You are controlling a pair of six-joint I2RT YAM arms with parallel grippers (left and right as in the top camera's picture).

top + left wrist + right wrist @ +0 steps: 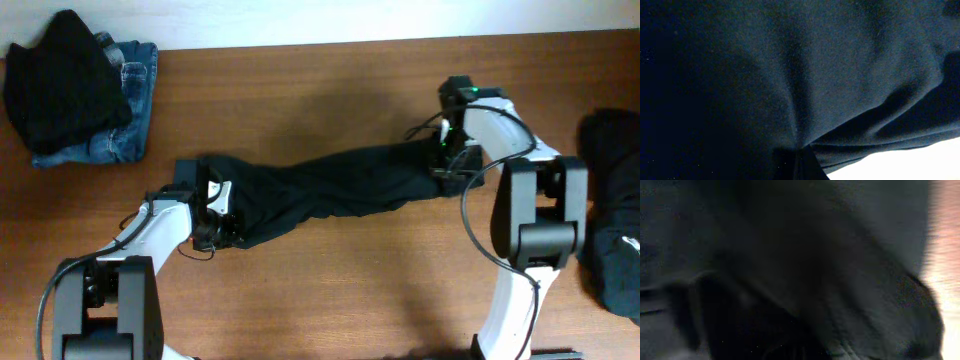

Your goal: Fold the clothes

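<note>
black garment (330,190) stretched mid-table, left gripper (215,215) clamped on its left end, right gripper (447,160) closed, likely pinching right end, jeans (135,115) far left

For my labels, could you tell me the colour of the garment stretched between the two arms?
The garment is black; the overhead view shows it best.

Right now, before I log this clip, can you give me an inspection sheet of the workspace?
Surface: wooden table, brown.
Job's things: black garment stretched and twisted between both grippers; black fabric heaped on jeans at the far left corner; dark pile at the right edge.
Clutter: nothing seen.
Grippers: left gripper shut on one end of the garment; right gripper shut on the other.
Cables: black cables loop beside both arms.
Surroundings: pale wall along the far edge.
</note>
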